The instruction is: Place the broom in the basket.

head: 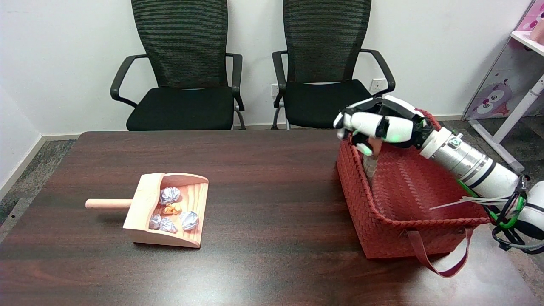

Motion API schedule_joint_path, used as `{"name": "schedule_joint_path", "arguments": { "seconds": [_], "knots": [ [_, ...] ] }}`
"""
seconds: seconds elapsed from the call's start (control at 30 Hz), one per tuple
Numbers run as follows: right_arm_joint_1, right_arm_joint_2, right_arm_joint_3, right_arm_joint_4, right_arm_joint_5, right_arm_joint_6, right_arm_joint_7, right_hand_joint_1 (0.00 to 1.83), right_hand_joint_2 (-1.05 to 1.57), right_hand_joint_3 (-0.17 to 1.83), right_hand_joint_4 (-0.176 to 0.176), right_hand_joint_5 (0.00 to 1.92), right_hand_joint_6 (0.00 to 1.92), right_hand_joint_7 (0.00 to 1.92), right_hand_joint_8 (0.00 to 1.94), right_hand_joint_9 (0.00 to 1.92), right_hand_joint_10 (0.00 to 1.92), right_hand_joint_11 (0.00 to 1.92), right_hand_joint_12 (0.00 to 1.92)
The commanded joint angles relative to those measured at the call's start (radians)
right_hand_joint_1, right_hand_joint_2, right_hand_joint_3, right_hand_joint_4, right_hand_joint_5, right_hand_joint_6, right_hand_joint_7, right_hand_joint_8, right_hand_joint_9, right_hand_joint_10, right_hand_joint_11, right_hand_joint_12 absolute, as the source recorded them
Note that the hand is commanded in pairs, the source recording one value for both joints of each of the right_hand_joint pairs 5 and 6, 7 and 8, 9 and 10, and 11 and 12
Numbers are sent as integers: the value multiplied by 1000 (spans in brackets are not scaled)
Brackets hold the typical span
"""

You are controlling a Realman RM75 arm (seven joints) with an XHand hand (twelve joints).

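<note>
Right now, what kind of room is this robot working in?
Probably an office or meeting room: two black mesh office chairs against a plain white wall, a dark wooden table, and a wall socket.

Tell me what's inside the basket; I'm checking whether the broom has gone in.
Inside the basket, against its left wall, the broom stands upright, with the right hand gripping its top. The handle's upper end is hidden by the fingers. The floor beneath the near wall is hidden.

We list two black mesh office chairs against a white wall. We note a dark wood counter, grey carpet, and a pink shelf unit at right.
</note>
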Motion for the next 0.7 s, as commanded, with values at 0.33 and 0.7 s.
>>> {"name": "schedule_joint_path", "arguments": {
  "seconds": [0.33, 0.7],
  "knots": [
    [22, -17, 52, -51, -4, -19, -48, 848, 356, 1383, -140, 547, 547, 547, 547, 513, 513, 802, 802],
    [22, -17, 70, -44, 214, -146, -207, 800, 407, 1284, -167, 450, 450, 450, 450, 383, 383, 635, 635]
  ]
}}
